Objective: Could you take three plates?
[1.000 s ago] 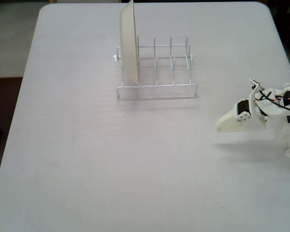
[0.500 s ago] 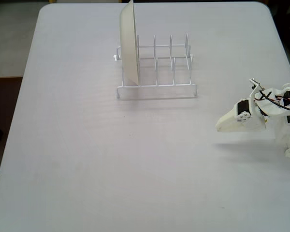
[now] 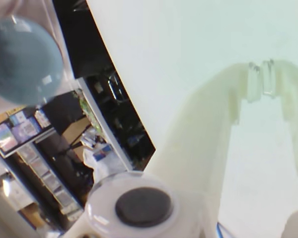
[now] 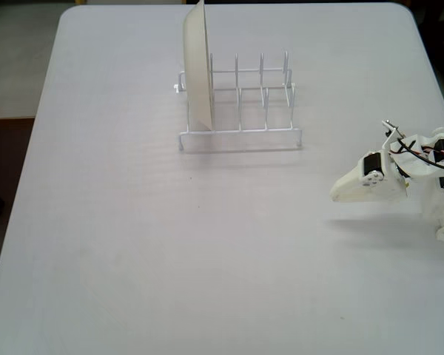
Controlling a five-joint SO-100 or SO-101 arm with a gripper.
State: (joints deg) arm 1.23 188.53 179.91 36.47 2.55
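A light blue plate (image 3: 25,59) shows only in the wrist view, at the top left beyond the table's edge; what it rests on I cannot tell. The orange and yellow plates are out of view. My gripper (image 3: 262,83) is shut and empty, its white fingertips meeting over the bare white table. In the fixed view the gripper (image 4: 336,195) is at the right side of the table, pointing left, well apart from the rack.
A white wire dish rack (image 4: 240,137) stands at the back middle of the white table (image 4: 133,222). A cream-white plate (image 4: 197,66) stands upright in its leftmost slot. The table's edge (image 3: 121,94) runs diagonally, with dark clutter beyond it.
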